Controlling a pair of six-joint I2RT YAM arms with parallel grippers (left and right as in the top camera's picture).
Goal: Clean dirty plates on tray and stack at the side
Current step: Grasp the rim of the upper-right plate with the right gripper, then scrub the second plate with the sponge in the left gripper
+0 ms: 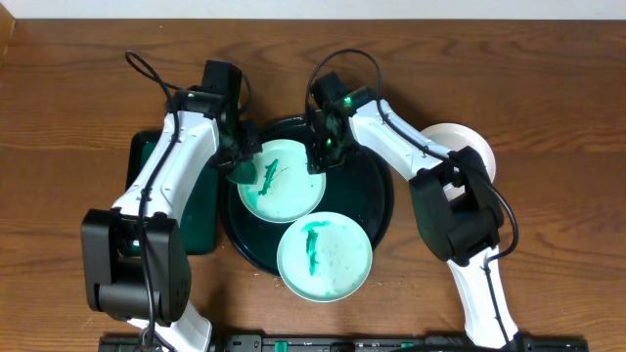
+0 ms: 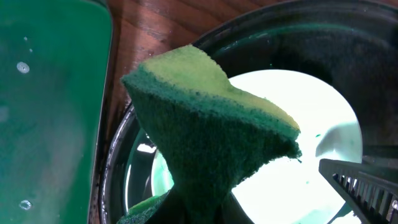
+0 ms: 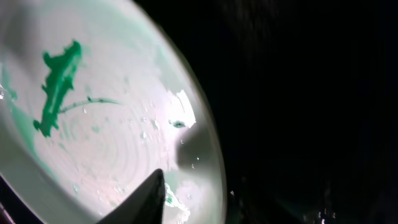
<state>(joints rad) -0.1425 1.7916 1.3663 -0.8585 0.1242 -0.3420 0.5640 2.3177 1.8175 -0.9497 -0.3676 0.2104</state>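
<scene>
A pale mint plate (image 1: 282,181) with green smears lies in the large black tray (image 1: 381,196). My left gripper (image 1: 242,171) is shut on a green-and-yellow sponge (image 2: 211,143), held at that plate's left edge (image 2: 311,124). My right gripper (image 1: 321,156) is partly open at the same plate's right rim; one finger (image 3: 163,180) lies over the plate (image 3: 112,124) near a green smear (image 3: 59,87), and the other finger is hidden. A second smeared mint plate (image 1: 325,256) overlaps the tray's front rim. A white plate (image 1: 469,147) sits off the tray at the right, partly behind my right arm.
A dark green rectangular tray (image 1: 142,156) lies left of the black tray, under my left arm; it also shows in the left wrist view (image 2: 50,112). Wooden tabletop surrounds everything.
</scene>
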